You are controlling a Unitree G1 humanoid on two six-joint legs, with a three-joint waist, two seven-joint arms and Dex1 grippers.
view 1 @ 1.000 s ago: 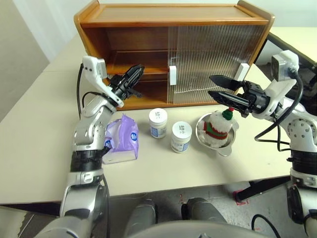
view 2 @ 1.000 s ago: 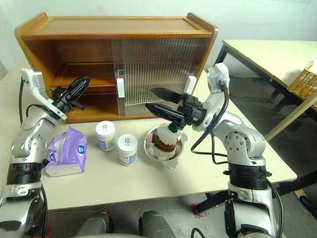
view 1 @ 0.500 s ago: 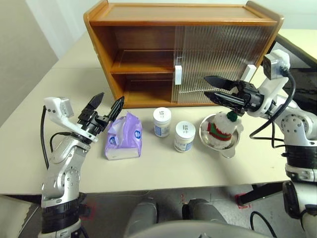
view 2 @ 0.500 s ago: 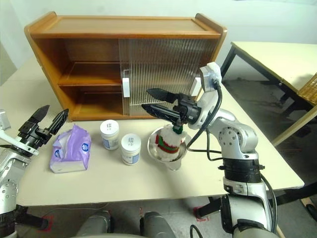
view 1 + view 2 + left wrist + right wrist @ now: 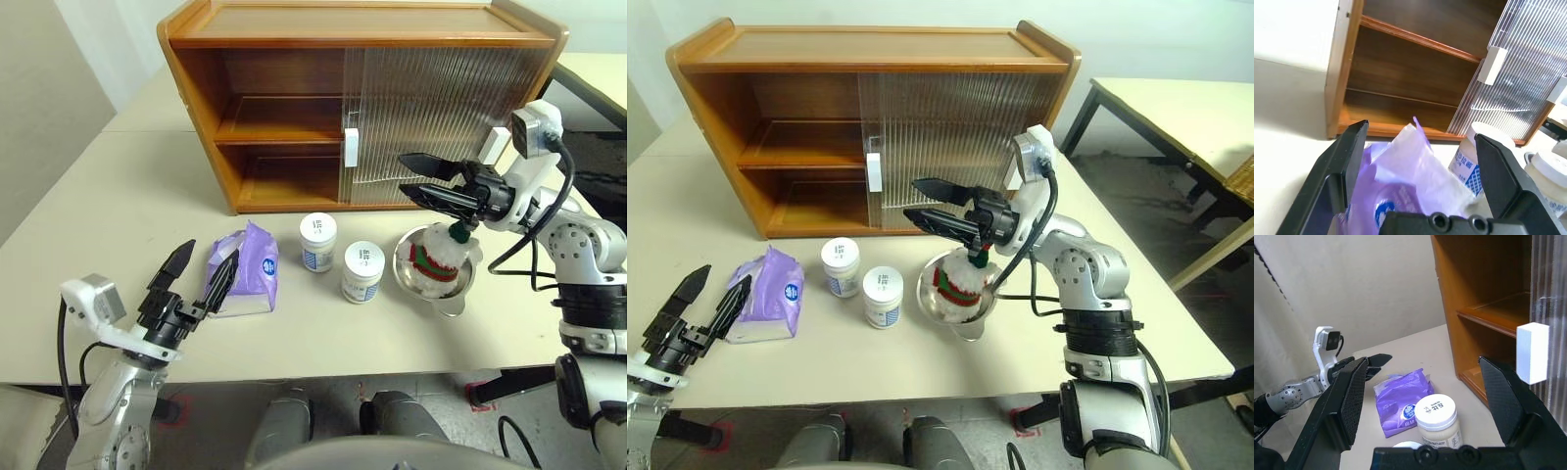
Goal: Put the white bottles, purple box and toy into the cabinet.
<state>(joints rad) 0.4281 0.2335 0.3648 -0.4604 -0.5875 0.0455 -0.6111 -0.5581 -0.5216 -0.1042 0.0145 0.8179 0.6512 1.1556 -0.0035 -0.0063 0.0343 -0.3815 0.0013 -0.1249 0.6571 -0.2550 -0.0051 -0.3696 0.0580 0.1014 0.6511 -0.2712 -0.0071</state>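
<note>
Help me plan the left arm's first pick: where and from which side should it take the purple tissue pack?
Grip the purple tissue pack across its soft middle, coming in from the robot's side. It lies flat with the nearer jar on its right, so a straight approach stays clear. The open left claw already faces it.

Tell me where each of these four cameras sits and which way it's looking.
Left eye view: on the head, looking forward and down at the table, cabinet, both arms.
Right eye view: the head's other eye, same scene.
Left wrist view: on the left wrist, looking along its open fingers at the purple box and the cabinet's open side.
Right wrist view: on the right wrist, looking along its open fingers across the table toward the left gripper.
Shared: both wrist views show the purple box, a white bottle and the cabinet shelf.
</note>
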